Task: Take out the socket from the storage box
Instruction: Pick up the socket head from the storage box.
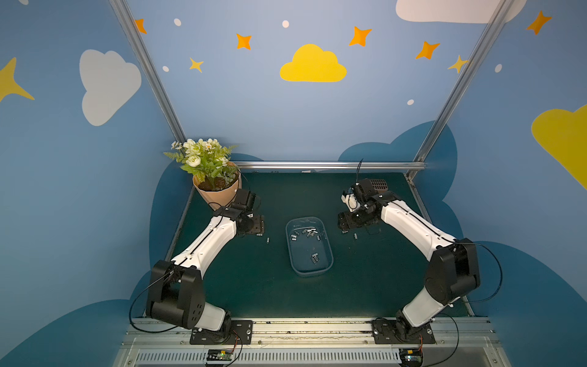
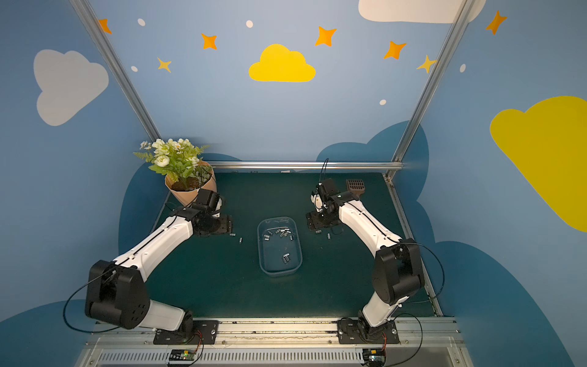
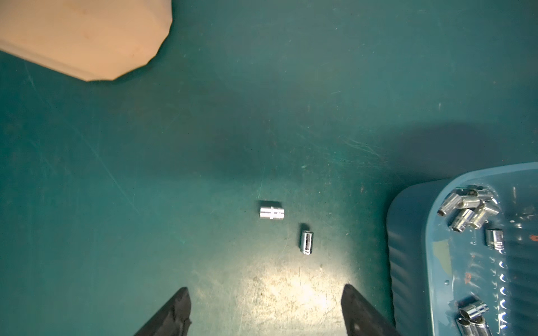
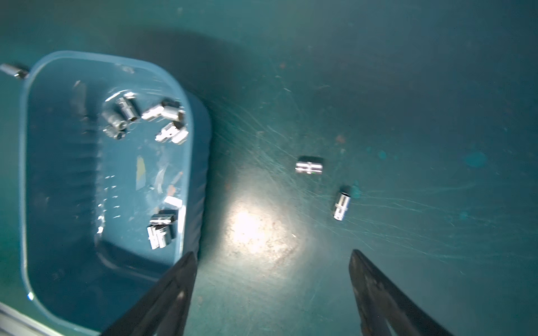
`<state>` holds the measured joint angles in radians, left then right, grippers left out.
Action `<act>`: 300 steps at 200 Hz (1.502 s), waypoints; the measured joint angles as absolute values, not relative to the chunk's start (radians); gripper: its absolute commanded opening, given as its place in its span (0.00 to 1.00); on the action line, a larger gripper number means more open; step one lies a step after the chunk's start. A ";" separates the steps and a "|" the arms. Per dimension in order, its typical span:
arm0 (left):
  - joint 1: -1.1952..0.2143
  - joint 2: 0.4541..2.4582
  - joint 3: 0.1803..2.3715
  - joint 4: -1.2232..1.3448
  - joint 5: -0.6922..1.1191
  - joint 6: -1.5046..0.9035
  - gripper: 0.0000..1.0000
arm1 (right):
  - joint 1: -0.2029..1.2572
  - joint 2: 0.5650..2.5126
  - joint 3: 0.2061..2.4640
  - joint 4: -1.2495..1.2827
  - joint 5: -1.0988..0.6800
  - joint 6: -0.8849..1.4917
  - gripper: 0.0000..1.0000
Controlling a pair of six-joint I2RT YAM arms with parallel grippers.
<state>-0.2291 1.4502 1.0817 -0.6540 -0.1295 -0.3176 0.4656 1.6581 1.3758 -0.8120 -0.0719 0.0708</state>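
Note:
The storage box (image 1: 289, 251) (image 2: 261, 251) is a see-through bluish tub at mid-table, and several chrome sockets (image 1: 306, 233) lie in it. Two sockets (image 3: 271, 213) (image 3: 306, 242) lie on the mat left of the box (image 3: 430, 247). Another two (image 4: 309, 165) (image 4: 341, 206) lie on the mat right of it (image 4: 187, 174). My left gripper (image 3: 266, 291) hangs open over the mat, just short of the left pair and holding nothing. On the other side my right gripper (image 4: 272, 256) is also open and empty, beside the box wall.
A peach flowerpot (image 1: 217, 193) (image 3: 84, 37) with white flowers stands at the back left, close behind my left wrist. A brown grid-topped scoop (image 2: 355, 186) sits at the back right. Metal rails edge the green mat.

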 measured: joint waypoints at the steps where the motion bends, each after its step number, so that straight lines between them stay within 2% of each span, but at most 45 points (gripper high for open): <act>1: -0.229 1.449 1.079 -0.654 -0.130 -0.318 0.83 | 0.467 1.658 1.377 -0.812 -0.072 0.071 0.83; 69: -0.229 1.393 0.983 -0.613 -0.110 -0.388 0.84 | 0.602 1.691 1.447 -0.802 -0.080 0.045 0.81; 167: -0.229 1.356 0.908 -0.515 -0.033 -0.421 0.84 | 0.718 1.939 1.622 -0.797 -0.088 0.016 0.75; 300: -0.229 1.359 0.888 -0.491 -0.013 -0.439 0.84 | 0.744 2.132 1.700 -0.799 -0.065 0.022 0.70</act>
